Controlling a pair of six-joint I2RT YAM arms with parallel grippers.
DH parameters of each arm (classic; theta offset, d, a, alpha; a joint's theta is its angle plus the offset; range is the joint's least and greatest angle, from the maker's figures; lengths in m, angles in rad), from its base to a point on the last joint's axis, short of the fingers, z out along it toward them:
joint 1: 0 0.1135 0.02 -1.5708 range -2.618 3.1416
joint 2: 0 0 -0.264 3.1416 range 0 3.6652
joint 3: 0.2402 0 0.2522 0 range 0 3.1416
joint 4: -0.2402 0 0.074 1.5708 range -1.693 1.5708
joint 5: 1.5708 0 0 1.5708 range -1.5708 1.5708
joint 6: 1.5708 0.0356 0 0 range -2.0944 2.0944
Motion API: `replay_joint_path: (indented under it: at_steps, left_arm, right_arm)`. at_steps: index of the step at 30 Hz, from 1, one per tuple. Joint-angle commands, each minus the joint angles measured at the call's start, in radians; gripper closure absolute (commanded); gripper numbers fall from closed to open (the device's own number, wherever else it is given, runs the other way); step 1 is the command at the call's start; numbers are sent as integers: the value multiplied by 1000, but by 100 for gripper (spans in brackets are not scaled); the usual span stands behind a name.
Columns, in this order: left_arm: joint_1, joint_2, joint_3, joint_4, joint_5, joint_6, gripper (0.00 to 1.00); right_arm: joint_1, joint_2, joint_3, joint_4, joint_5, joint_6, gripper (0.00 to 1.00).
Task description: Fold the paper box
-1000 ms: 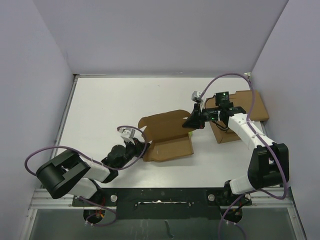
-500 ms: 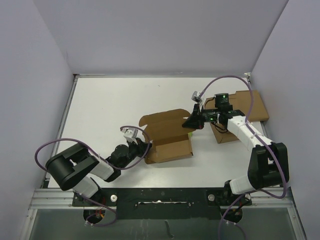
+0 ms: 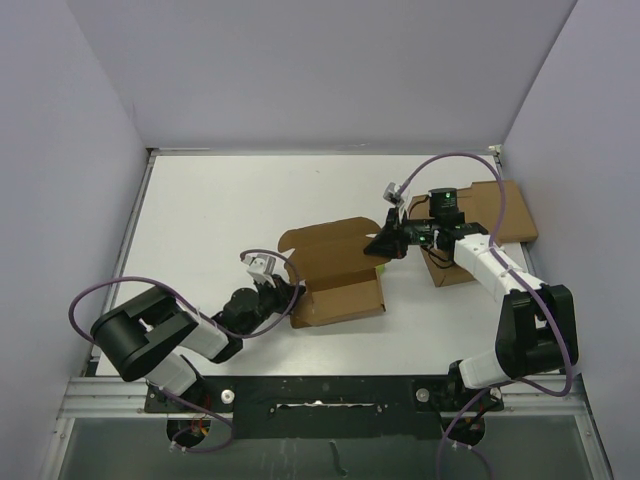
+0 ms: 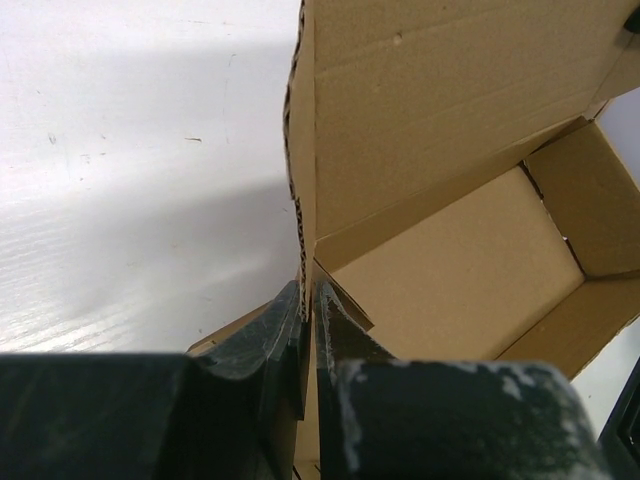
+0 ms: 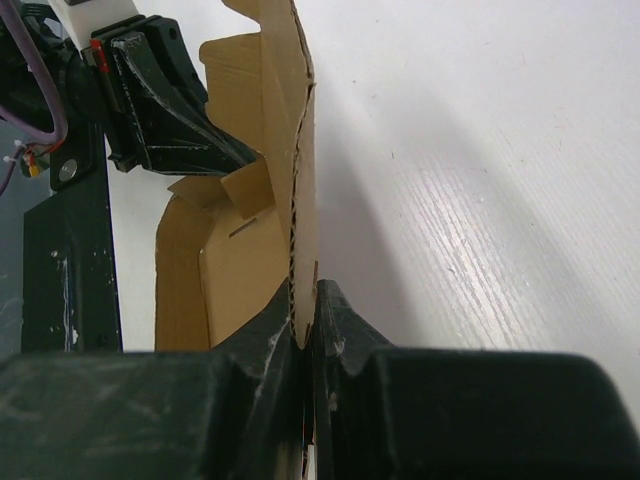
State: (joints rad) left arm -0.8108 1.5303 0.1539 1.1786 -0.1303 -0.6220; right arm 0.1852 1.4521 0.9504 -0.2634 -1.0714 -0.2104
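The paper box (image 3: 335, 270) is a brown cardboard sheet, partly folded, lying open at the table's middle with its lid flap raised. My left gripper (image 3: 290, 295) is shut on the box's left side wall; in the left wrist view the corrugated edge (image 4: 305, 200) stands between my fingertips (image 4: 308, 300). My right gripper (image 3: 385, 245) is shut on the box's far right flap; in the right wrist view the flap's edge (image 5: 300, 170) rises from between the fingers (image 5: 312, 310). The box's inside (image 5: 235, 290) and the left gripper (image 5: 170, 110) show beyond.
A flat brown cardboard slab (image 3: 500, 215) with a squat brown box (image 3: 450, 265) lies at the right, under the right arm. White walls close the table on the left, back and right. A black rail (image 3: 320, 395) runs along the near edge.
The left arm has swung its elbow inward and its gripper has barely moved. The right gripper has barely moved. The box stays in place.
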Motion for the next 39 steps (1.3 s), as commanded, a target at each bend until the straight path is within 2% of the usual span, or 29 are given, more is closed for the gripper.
replay_joint_path:
  at_steps: [1,17,23,30,35,39]
  left_arm:
    - [-8,-16,42,1,12,-19,94]
    - [-19,-13,100,-111,-53,-56,91]
    - [-17,-126,74,-186,-39,-22,86]
    - [-14,-389,98,-522,5,4,72]
    - [-11,-581,108,-762,44,-9,70]
    - [-11,-718,108,-936,92,-85,71]
  right_arm:
    - [13,-23,-7,77,2,30,100]
    - [20,-16,-7,83,-4,36,100]
    - [9,-18,-2,70,-9,24,100]
    - [-2,-25,5,55,-26,6,100]
    - [-3,-24,7,51,-35,-1,100]
    - [-5,-26,8,48,-40,-6,100]
